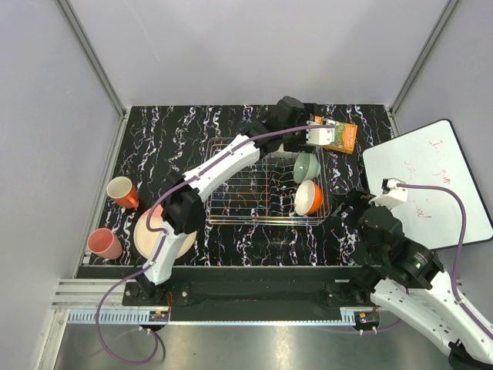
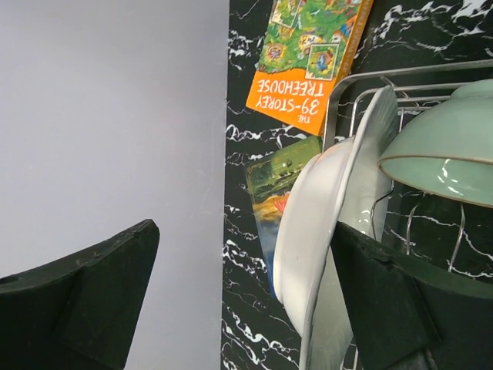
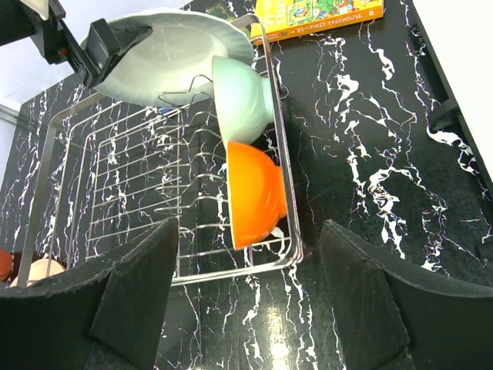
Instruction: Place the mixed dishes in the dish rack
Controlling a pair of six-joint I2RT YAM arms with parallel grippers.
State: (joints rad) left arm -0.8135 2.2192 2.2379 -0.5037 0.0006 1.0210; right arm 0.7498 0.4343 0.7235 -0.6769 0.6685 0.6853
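**Black marbled worktop, rack in the middle**

The worktop (image 1: 154, 146) carries a wire rack (image 1: 266, 223) at its centre and an orange printed book (image 1: 341, 137) just behind it. A white board (image 1: 431, 181) lies at the right edge. An orange cup (image 1: 122, 191), a pink cup (image 1: 104, 243) and a large plate (image 1: 146, 235) sit at the front left.

Bright even overhead light, glare on glossy table (image 3: 273, 347), sharp focus

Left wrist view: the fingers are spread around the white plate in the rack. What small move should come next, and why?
Probably back the left gripper straight off the white plate. Its jaws stand open, and the plate leans on edge in the dish rack, seemingly let go; the pink-and-cream plate lies outside it.
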